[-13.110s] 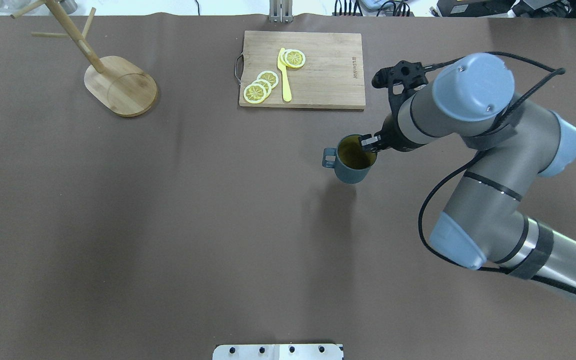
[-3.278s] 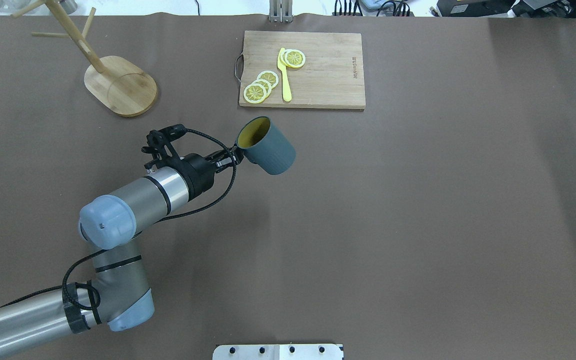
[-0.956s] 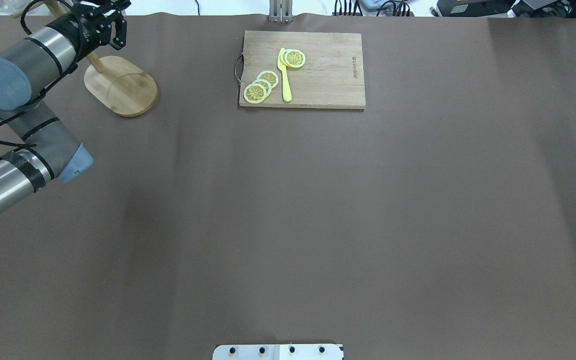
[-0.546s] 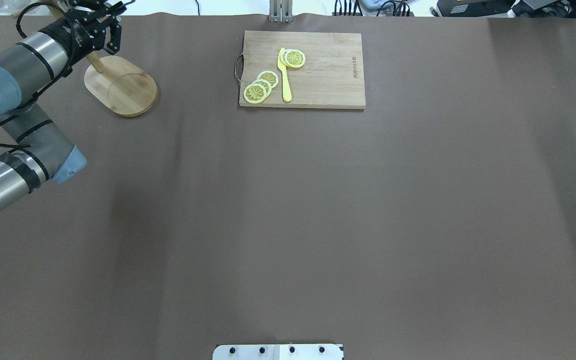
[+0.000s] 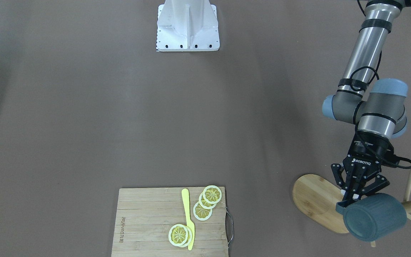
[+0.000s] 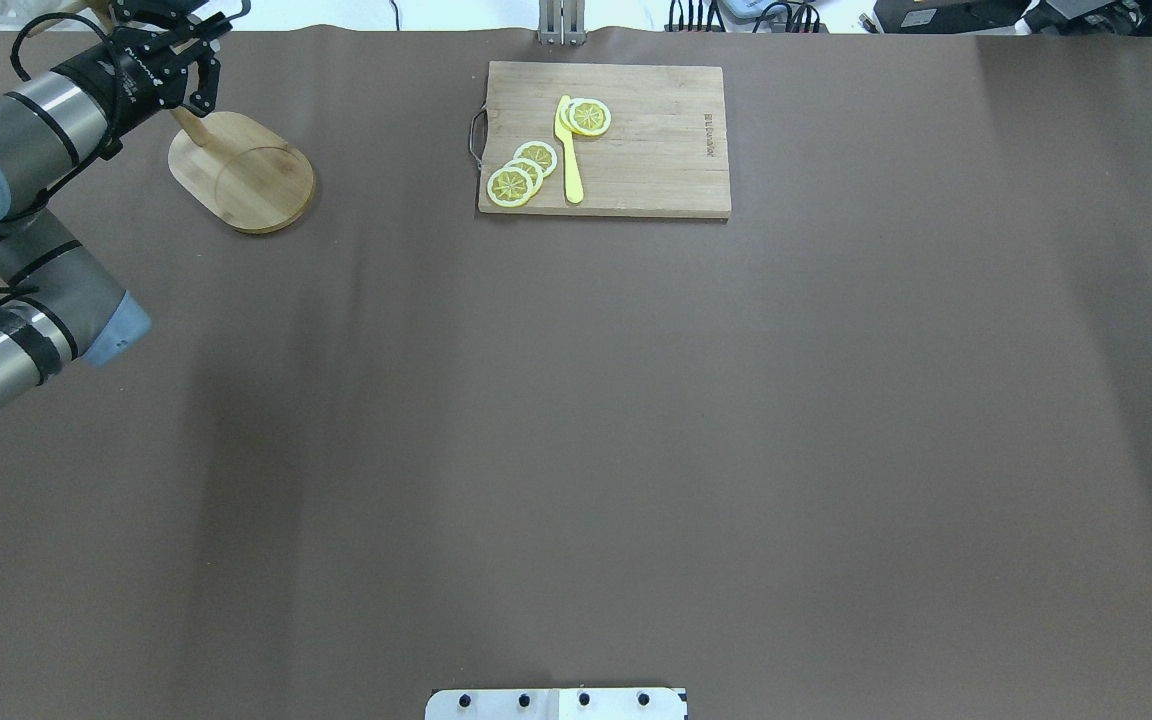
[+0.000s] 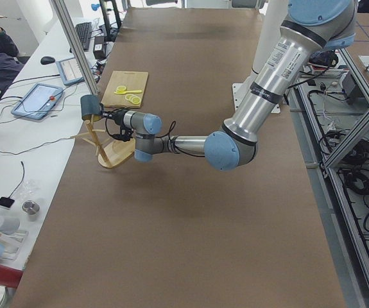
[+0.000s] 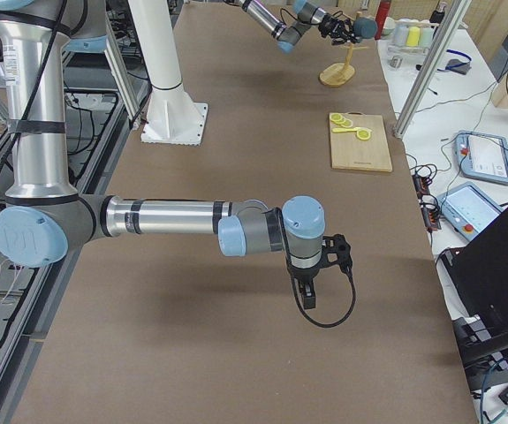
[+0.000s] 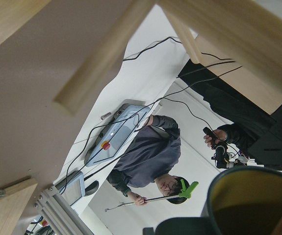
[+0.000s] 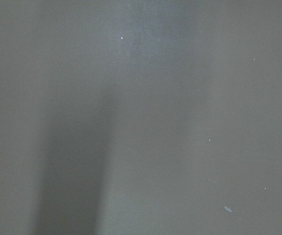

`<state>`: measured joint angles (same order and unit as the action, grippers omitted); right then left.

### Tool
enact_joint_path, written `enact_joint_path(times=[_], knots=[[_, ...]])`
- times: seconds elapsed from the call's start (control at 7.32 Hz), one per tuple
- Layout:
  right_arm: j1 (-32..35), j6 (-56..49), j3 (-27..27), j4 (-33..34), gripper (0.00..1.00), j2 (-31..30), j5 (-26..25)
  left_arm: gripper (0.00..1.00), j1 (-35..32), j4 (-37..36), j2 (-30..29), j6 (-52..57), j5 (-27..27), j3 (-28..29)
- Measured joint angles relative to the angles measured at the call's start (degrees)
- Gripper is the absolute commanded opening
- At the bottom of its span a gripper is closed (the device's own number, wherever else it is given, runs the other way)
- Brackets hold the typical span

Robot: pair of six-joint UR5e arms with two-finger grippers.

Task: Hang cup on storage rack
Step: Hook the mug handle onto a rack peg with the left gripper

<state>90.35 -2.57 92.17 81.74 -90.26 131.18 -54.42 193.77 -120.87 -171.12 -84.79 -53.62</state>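
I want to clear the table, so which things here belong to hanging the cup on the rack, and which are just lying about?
In the job: cup, storage rack, left gripper at the cup's handle.
Lying about: cutting board, lemon slices, yellow knife.

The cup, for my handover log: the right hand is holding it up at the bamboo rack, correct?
Not quite: the left hand holds the cup at the bamboo rack, as the exterior front-facing view shows.
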Motion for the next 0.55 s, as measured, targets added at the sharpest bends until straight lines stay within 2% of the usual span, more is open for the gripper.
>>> enact_joint_path(times=[0.41,0.55], knots=[[0.0,0.0,0.1,0.0,1.00,0.0,0.0,0.02,0.2,1.8,1.0,0.1,-0.1,1.0],[0.0,0.1,0.1,0.0,1.00,0.0,0.0,0.20,0.3,2.0,1.0,0.2,0.2,1.5]])
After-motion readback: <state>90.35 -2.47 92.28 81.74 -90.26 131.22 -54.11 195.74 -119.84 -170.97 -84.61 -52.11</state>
